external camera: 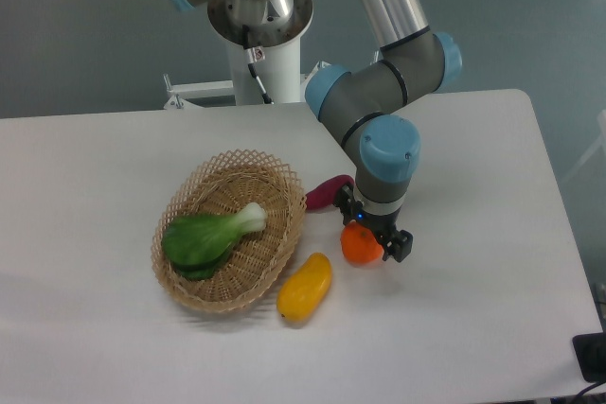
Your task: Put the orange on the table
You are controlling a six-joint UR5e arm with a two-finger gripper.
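Observation:
The orange (359,246) rests on the white table (473,309), just right of the basket and in front of the purple vegetable. My gripper (371,226) points down over it. One black finger shows at the orange's right side (399,246) and the other sits behind it on the left (345,202). The jaws look slightly spread, straddling the orange rather than squeezing it. The wrist hides the top rear of the fruit.
A woven wicker basket (280,234) holding a green leafy vegetable (204,238) stands to the left. A yellow-orange mango-like fruit (305,287) lies in front of the basket. A purple vegetable (326,192) lies between basket and gripper. The arm's base (258,16) is behind.

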